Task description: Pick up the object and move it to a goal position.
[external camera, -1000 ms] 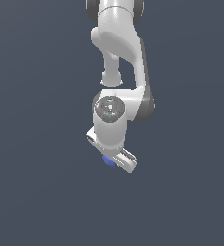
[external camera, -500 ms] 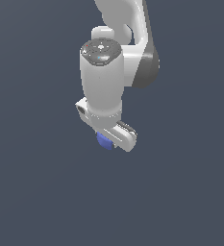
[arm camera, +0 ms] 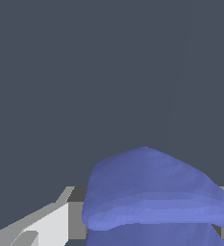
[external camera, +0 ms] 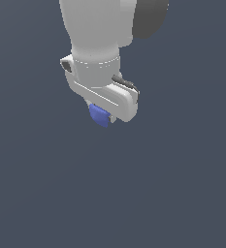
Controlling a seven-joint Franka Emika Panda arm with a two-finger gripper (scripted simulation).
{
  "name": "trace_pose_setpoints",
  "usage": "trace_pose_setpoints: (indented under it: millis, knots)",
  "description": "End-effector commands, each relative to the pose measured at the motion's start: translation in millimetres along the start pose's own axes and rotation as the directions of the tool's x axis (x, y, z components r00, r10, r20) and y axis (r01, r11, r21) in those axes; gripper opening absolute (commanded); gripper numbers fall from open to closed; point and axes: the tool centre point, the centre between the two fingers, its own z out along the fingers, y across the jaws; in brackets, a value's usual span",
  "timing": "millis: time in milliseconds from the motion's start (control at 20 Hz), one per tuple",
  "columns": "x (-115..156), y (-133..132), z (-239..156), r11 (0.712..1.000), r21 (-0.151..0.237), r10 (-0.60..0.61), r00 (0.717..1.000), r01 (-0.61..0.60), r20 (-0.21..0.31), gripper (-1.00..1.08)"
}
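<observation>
The object (external camera: 98, 114) is a small rounded blue lump showing just under the white hand of my gripper (external camera: 106, 116) in the exterior view, high above the dark floor. In the wrist view the object (arm camera: 152, 192) fills the space between the fingers, with faint lighter bands across it. One white finger (arm camera: 51, 223) presses against its side, and the other is mostly hidden behind the lump. The gripper is shut on the object.
A plain dark grey floor (external camera: 182, 193) lies all around and below the arm. The big white arm links (external camera: 95, 29) fill the upper middle of the exterior view. No goal marker shows.
The arm has risen in the exterior view and looms larger, carrying the blue object up with it. The grip on the object has stayed shut.
</observation>
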Motion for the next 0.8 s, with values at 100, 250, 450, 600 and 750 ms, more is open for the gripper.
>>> trace_pose_setpoints:
  millis: [100,250,450,600,750]
  knots:
    - [-2.8,8.5,-39.5,1.0,-0.001,0.0,1.0,0.0,0.001,-1.0]
    - [-3.4,12.1,-57.8,1.0,-0.001,0.0,1.0,0.0,0.001,-1.0]
    - [-4.0,14.6,-73.6,1.0,-0.001,-0.001,1.0,0.001,0.0,-1.0]
    - [-3.6,15.3,-79.2,1.0,-0.001,-0.001,1.0,0.001,0.0,-1.0]
    - [-3.1,15.1,-79.9,1.0,-0.001,-0.001,1.0,0.001,0.0,-1.0]
